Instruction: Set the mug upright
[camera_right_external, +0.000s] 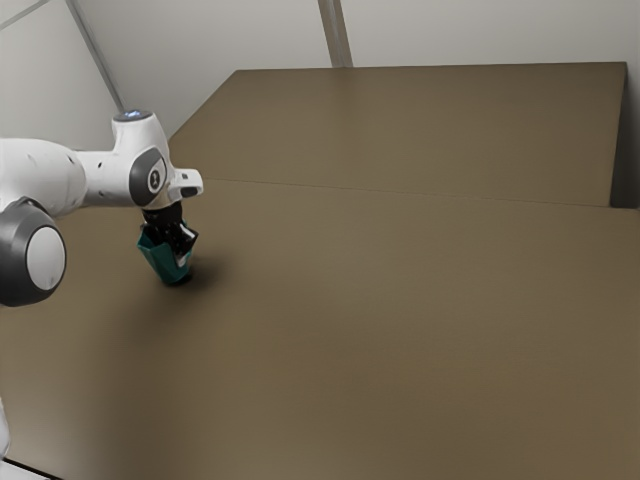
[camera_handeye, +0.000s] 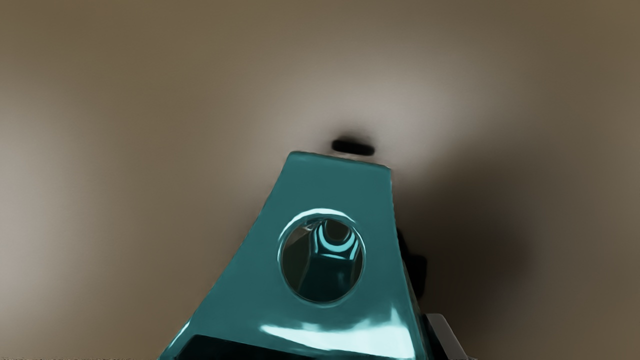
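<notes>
Before pale walls (camera_right_external: 230, 35), brown table (camera_right_external: 400, 330), mug (camera_right_external: 160, 258) seemingly tilted

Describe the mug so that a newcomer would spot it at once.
On the big brown table, look toward the exterior view's left, where the white arm reaches in. At the arm's lower end is the mug, leaning, flat-sided and tapered. Its teal color, against brown tabletop and white-and-black arm, and the round hole in it set it apart.

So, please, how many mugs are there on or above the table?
1. The mug is tilted, at the end of the arm, toward the exterior view's left. Another could be hidden behind the arm; I cannot tell.
</notes>
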